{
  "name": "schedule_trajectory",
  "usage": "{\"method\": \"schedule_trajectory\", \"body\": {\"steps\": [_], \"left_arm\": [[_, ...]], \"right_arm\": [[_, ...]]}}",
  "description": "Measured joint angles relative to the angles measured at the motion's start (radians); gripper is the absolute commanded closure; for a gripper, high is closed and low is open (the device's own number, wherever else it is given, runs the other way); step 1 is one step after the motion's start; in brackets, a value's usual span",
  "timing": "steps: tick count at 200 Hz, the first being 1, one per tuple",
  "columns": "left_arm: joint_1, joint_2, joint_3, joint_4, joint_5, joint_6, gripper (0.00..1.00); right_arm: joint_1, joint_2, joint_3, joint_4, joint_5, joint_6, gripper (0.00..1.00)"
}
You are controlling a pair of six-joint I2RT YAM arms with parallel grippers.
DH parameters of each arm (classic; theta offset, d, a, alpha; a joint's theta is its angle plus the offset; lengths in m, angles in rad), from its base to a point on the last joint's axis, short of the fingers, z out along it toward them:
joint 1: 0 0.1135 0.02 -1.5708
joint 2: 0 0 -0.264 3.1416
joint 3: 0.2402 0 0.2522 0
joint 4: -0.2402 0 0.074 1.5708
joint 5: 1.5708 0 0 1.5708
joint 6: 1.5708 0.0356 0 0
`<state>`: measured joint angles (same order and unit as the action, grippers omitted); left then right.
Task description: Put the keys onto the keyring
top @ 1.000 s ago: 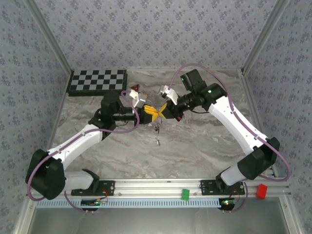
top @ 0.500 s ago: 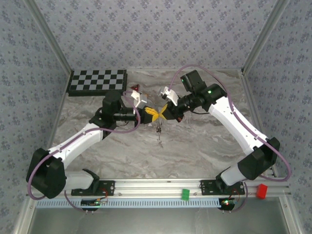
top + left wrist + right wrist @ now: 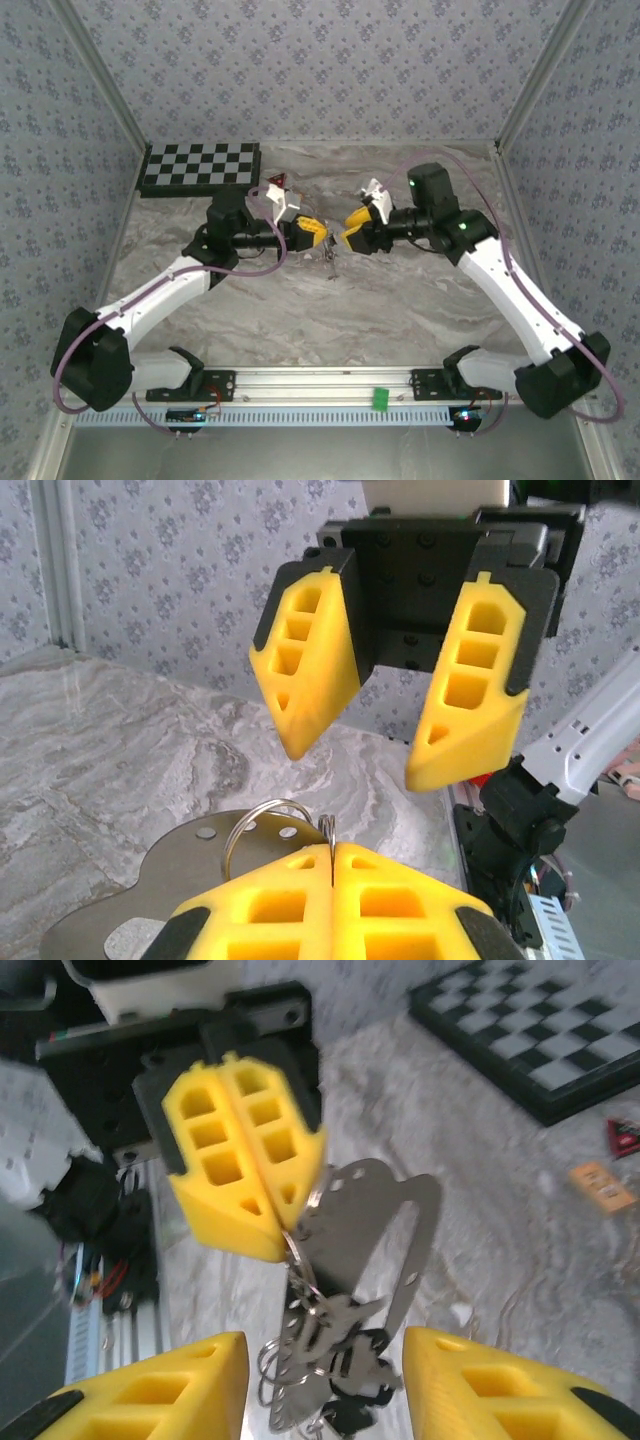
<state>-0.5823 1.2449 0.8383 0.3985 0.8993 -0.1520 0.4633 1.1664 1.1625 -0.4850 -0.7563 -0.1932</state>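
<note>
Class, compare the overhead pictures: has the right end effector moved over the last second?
Yes. The right end effector has pulled back to the right, farther from the checkerboard, leaving a gap to the left end effector.

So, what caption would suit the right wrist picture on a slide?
Left gripper pinches the keyring, keys and a metal plate dangling, facing the open right gripper.

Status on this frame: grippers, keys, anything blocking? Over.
Left gripper shut on the keyring, keys hanging below it. Right gripper open, standing off, holding nothing. Only the keyring and what hangs from it between the two grippers.
</note>
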Motion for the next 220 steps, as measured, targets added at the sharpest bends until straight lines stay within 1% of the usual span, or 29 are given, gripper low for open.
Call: {"method": "schedule_trajectory", "body": {"steps": [26, 56, 99, 138, 178, 220], "left_arm": [[-0.008, -0.011, -0.033, 0.076, -0.032, -0.037, 1.00], [-0.016, -0.014, -0.084, 0.195, -0.082, -0.103, 1.00], [-0.039, -0.014, -0.087, 0.288, -0.123, -0.150, 1.00], [-0.048, -0.014, -0.087, 0.295, -0.127, -0.150, 1.00], [-0.048, -0.014, -0.085, 0.294, -0.130, -0.150, 1.00], [-0.049, -0.014, -0.085, 0.294, -0.130, -0.150, 1.00]], "right_arm": [[-0.026, -0.077, -0.135, 0.200, 0.000, 0.129, 0.58], [-0.027, -0.092, -0.240, 0.411, -0.003, 0.273, 0.65], [-0.026, -0.092, -0.315, 0.623, -0.015, 0.409, 0.64], [-0.026, -0.087, -0.318, 0.738, -0.056, 0.473, 0.64], [-0.026, -0.064, -0.318, 0.773, -0.101, 0.494, 0.65], [-0.026, -0.041, -0.322, 0.773, -0.135, 0.497, 0.71]]}}
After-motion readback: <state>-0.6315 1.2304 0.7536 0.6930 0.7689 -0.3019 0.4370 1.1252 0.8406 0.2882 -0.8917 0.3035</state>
